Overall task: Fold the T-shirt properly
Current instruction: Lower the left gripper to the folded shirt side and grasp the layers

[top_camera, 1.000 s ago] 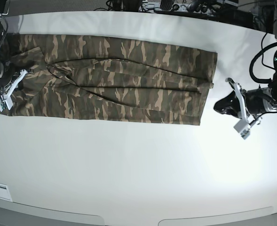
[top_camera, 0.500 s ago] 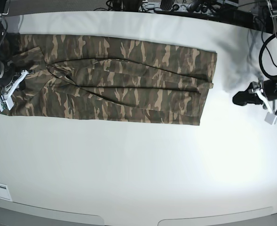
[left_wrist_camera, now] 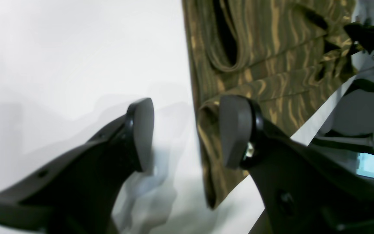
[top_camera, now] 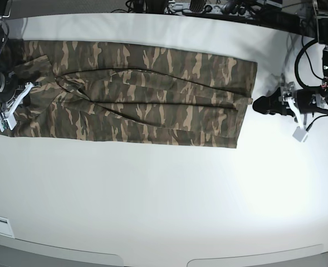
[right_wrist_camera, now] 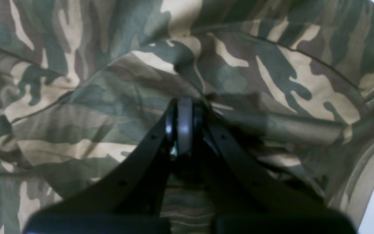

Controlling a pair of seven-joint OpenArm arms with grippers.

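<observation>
Right claw point(top_camera: 6, 105) at the far left of the base view, pads pressed together, high over the T-shirt point(top_camera: 136, 94) at that end; no cloth visibly pinched between them in the wrist view. T-shirt spread as a long folded band across the upper part of the white desk point(top_camera: 164, 194), creases running lengthwise through its middle. Left claw point(top_camera: 262, 104) just off the T-shirt's other end, pads spread wide, one over bare desk and one by the cloth's edge, nothing held.

Risks, as a judgement: closing at this edge could catch only the top layer, so a lift would peel the fold open; a shallow bite could slip; any drag could skew the band.
</observation>
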